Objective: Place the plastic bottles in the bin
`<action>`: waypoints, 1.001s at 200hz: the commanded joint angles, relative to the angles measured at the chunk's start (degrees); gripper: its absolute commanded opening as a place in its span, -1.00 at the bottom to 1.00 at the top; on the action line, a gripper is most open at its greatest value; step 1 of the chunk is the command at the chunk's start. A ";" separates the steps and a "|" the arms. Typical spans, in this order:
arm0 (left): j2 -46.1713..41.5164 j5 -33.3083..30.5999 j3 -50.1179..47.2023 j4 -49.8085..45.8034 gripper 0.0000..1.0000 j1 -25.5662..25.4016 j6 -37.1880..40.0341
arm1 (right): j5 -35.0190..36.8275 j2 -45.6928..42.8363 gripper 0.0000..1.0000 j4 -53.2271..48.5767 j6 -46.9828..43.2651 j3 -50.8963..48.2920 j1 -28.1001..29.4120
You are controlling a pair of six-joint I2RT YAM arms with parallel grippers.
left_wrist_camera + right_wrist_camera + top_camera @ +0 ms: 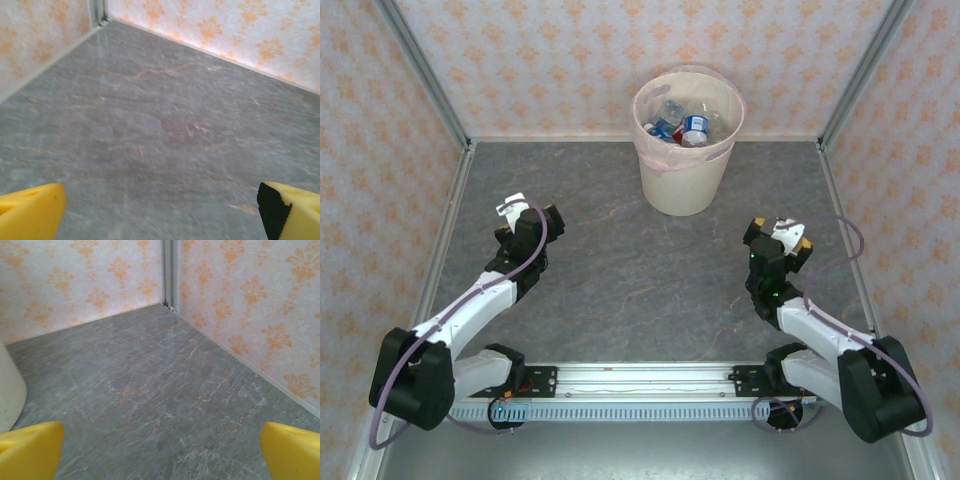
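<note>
Fingers (31,210) of my left gripper (525,214) stand wide apart over bare table (620,270), and my right gripper (782,236) gapes just as wide (nothing sits between either pair). Inside the one bin (685,185) the plastic bottles (684,126) lie jumbled; I cannot count them or tell their long axes. It stands upright, mouth up, at the table's far middle, well apart from both grippers.
</note>
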 commanded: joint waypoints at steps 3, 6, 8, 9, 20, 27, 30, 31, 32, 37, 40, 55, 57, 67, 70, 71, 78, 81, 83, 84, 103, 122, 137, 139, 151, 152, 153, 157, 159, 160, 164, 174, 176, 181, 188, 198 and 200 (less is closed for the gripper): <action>3.48 -3.02 -2.64 9.13 0.99 2.55 9.61 | 0.01 3.55 0.99 9.58 0.68 0.23 -2.41; 3.81 -2.71 -2.97 9.82 0.99 3.02 9.86 | -0.13 4.03 0.99 10.24 0.83 0.17 -2.68; 4.17 -2.51 -3.16 10.30 0.99 3.29 10.04 | -0.29 4.32 0.99 10.63 0.87 0.15 -2.95; 4.32 -2.40 -3.25 10.55 0.99 3.41 10.13 | -0.42 4.44 0.99 10.84 0.84 0.19 -3.04; 5.85 -2.09 -4.62 13.47 0.99 4.77 11.39 | -1.36 5.76 0.99 13.04 0.63 0.37 -4.25; 6.90 -2.21 -5.55 16.26 0.99 5.39 12.55 | -1.35 7.57 0.99 14.83 0.33 0.26 -4.91; 7.38 -2.38 -5.88 17.10 0.99 5.58 13.07 | -1.39 8.13 0.99 15.68 0.05 0.31 -5.22; 7.51 -2.43 -5.97 17.43 0.99 5.61 13.22 | -1.41 8.32 0.99 15.96 -0.06 0.27 -5.27; 7.70 -2.54 -6.02 17.76 0.99 5.72 13.39 | -1.42 8.42 0.99 16.23 -0.16 0.21 -5.34; 8.54 -2.99 -6.72 19.86 0.99 6.02 14.16 | -1.66 9.56 0.99 17.60 -0.46 0.11 -5.82; 9.09 -3.11 -7.15 21.07 0.99 6.14 14.62 | -2.02 10.19 0.99 18.50 -0.75 0.07 -6.16; 11.67 -3.10 -9.92 28.95 0.99 6.95 16.67 | -4.68 13.28 0.99 22.38 -1.72 -0.15 -7.76; 11.98 -3.03 -10.24 30.04 0.99 7.02 16.88 | -4.86 13.70 1.00 22.91 -1.63 -0.26 -7.84; 13.30 -3.41 -12.37 35.69 0.99 7.40 17.86 | -5.82 15.38 1.00 25.86 -1.37 -0.94 -8.52; 13.63 -3.47 -13.00 37.79 0.99 7.60 18.74 | -6.19 15.84 0.99 26.84 -1.52 -1.25 -8.75; 13.66 -3.37 -13.13 38.36 0.99 7.68 18.87 | -6.31 16.00 0.99 27.12 -1.50 -1.30 -8.84; 13.54 -3.30 -13.27 39.26 0.99 7.76 18.94 | -6.62 17.13 0.99 28.50 -1.18 -1.81 -9.35; 13.53 -3.17 -13.58 40.15 0.99 7.86 18.88 | -6.62 17.55 0.99 28.99 -0.82 -1.91 -9.63; 13.53 -3.13 -13.90 41.17 0.99 8.04 18.84 | -6.62 17.85 0.99 29.22 -0.62 -1.95 -9.80; 13.57 -3.07 -14.07 41.76 0.99 8.12 18.75 | -6.62 18.06 0.99 29.36 -0.57 -1.95 -9.94; 13.57 2.01 -16.95 50.51 0.99 10.26 17.48 | -7.94 19.32 1.00 31.39 0.66 -2.41 -11.64; 14.37 6.61 -16.93 52.37 0.99 11.27 19.32 | -12.88 21.05 1.00 37.43 -0.62 -4.48 -12.95; 15.03 8.49 -18.97 58.05 0.99 11.45 21.32 | -16.88 21.27 1.00 37.95 -2.16 -4.76 -13.06; 15.22 8.90 -19.62 59.60 0.99 11.51 21.47 | -17.60 21.37 1.00 38.49 -2.47 -4.97 -13.06; 18.01 10.35 -22.60 67.75 0.99 12.08 21.60 | -21.18 21.58 1.00 41.75 -3.78 -6.95 -13.06; 18.27 10.36 -22.81 68.33 0.99 12.07 21.58 | -21.41 21.73 1.00 42.39 -3.82 -7.22 -13.06; 18.58 10.44 -23.01 68.88 0.99 12.07 21.56 | -21.53 21.93 1.00 43.02 -3.88 -7.49 -13.06; 19.72 10.56 -23.64 71.05 1.00 12.08 21.75 | -21.90 22.75 1.00 45.51 -3.94 -8.40 -13.06; 20.17 10.63 -23.78 71.81 0.99 12.09 21.91 | -21.97 23.41 1.00 46.73 -3.94 -8.82 -13.10; 20.41 10.67 -23.80 71.98 0.99 12.07 21.99 | -21.90 23.74 1.00 47.39 -3.94 -9.08 -13.08; 21.29 11.04 -23.62 72.16 0.99 12.09 22.08 | -21.50 25.18 1.00 50.30 -4.13 -9.81 -13.06; 21.77 12.38 -23.57 72.88 0.99 12.47 22.14 | -21.51 25.99 1.00 53.16 -4.29 -10.39 -13.04; 21.61 12.84 -23.52 72.45 0.99 12.67 21.85 | -21.59 25.65 1.00 52.05 -4.21 -10.11 -13.05; 21.36 13.49 -23.25 71.31 0.99 13.06 21.55 | -21.80 24.26 1.00 47.97 -3.86 -9.26 -13.12; 21.45 13.97 -23.12 71.27 0.99 13.33 21.53 | -22.30 24.15 1.00 47.06 -3.77 -8.79 -13.31; 21.70 15.11 -23.27 72.05 0.99 13.55 21.73 | -21.99 25.98 1.00 48.09 -4.07 -7.71 -13.32; 21.63 15.35 -23.22 71.82 0.99 13.55 21.80 | -21.86 25.95 1.00 46.98 -4.00 -7.18 -13.32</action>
